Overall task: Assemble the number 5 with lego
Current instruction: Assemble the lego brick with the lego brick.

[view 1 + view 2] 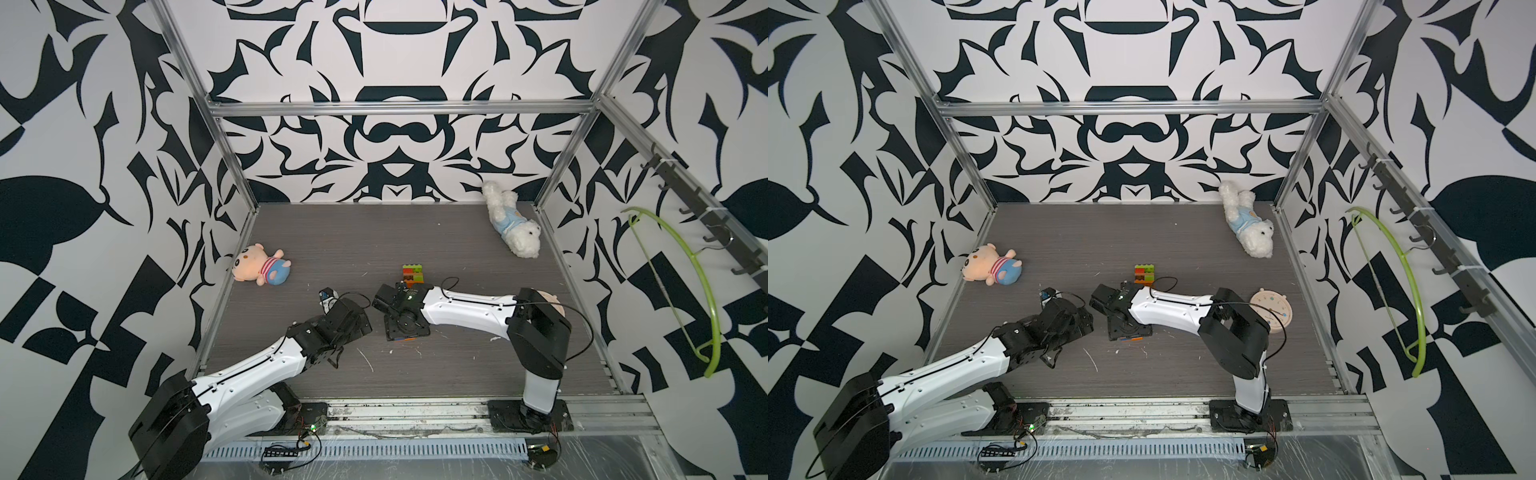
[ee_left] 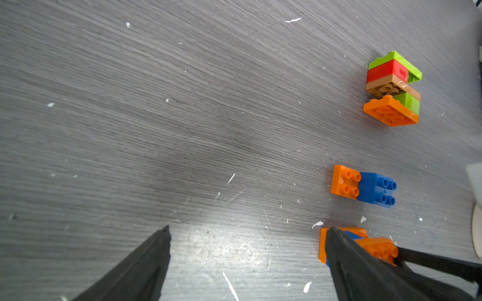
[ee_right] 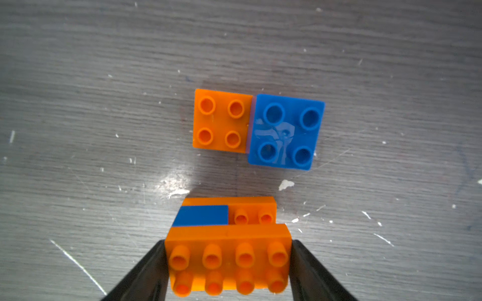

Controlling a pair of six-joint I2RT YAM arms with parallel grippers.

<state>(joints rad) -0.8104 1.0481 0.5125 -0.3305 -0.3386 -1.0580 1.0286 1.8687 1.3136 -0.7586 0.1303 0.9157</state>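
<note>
Lego [image 1: 413, 274] is spread over the middle of the table [image 1: 374, 232], somewhat toward the front, in three groups.

- Group one: an orange oblong [image 3: 229, 260] sits on top of a small stack. Below it a blue brick [image 3: 200, 215] and a lower orange brick [image 3: 254, 208] are exposed, with two of the lower brick's studs showing.
- The oblong is flanked by the right gripper [image 3: 228, 242], with one finger [image 3: 154, 265] at each short end. Contact looks likely. Whether the brick is being pressed or has been let go cannot be told.
- In both top views this group is almost hidden under the right wrist; only an orange sliver [image 1: 1129, 338] is seen.
- Group two: an orange square [image 3: 221, 120] and a blue square [image 3: 285, 130] lie studs up, touching side by side, just beyond the oblong.
- Group three: a mixed stack [image 2: 391, 88] of green, red, tan, green and orange layers lies on its side farther back, apart from the rest.
- The left gripper [image 2: 247, 230] is spread wide with nothing between the jaws, held over bare table beside group one. One of its fingers [image 2: 352, 268] overlaps that group in the left wrist view.
- At the edges a pig plush [image 1: 259, 270] is noted far left and a dog plush [image 1: 513, 224] back right. A round pink dial [image 1: 1273, 309] lies behind the right arm, and a green hanger [image 1: 685, 282] is on the right wall.
</note>
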